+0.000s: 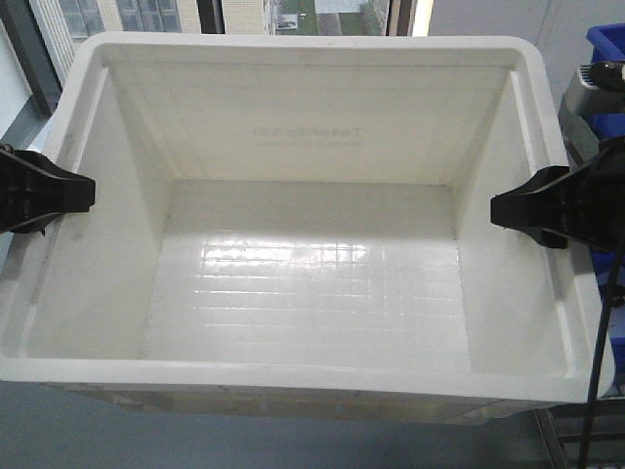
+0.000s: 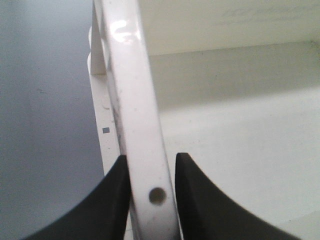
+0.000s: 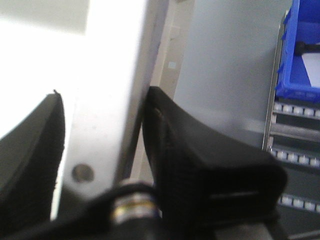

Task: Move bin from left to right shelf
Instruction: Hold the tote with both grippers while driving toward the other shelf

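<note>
Since L gripper (image 2: 152,158) & R gripper (image 3: 105,100) each clamp a side rim of the bin (image 1: 312,127), keep both level, move in sync rightward, clear of blue crate (image 1: 607,59).

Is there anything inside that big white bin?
No, the bin holds nothing: the front view shows its grid-textured floor bare from wall to wall.
</note>
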Available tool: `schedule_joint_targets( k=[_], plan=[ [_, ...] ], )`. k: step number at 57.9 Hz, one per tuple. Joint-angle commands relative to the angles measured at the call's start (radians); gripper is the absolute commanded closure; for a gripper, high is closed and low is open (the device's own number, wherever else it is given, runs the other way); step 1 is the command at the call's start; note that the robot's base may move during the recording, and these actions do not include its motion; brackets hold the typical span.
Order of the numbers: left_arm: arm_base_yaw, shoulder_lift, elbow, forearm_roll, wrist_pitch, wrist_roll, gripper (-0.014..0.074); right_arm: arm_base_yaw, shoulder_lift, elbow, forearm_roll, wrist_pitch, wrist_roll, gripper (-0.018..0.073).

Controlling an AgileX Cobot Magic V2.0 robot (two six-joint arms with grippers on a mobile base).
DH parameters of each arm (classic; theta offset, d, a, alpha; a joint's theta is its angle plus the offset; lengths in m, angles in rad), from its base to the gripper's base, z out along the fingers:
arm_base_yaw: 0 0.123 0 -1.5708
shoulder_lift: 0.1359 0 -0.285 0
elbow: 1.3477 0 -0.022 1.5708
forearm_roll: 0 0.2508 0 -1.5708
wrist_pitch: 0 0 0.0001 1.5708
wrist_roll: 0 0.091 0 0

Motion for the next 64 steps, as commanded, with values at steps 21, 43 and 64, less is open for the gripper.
schedule_joint_targets(
  k=[21,43,64],
  plan=[
    [-0.015,-0.025,-0.05,-0.116,-0.118,0.022,0.0603,0.011,-0.03,-0.047,0.116,-0.094,-0.047,0.0564],
    [-0.015,-0.025,-0.05,-0.116,-0.118,0.022,0.0603,0.011,-0.03,-0.047,0.116,-0.094,-0.047,0.0564],
    [-0.015,-0.025,-0.05,-0.116,-0.118,0.022,0.0603,0.011,-0.03,-0.047,0.116,-0.094,-0.047,0.0564]
  ],
)
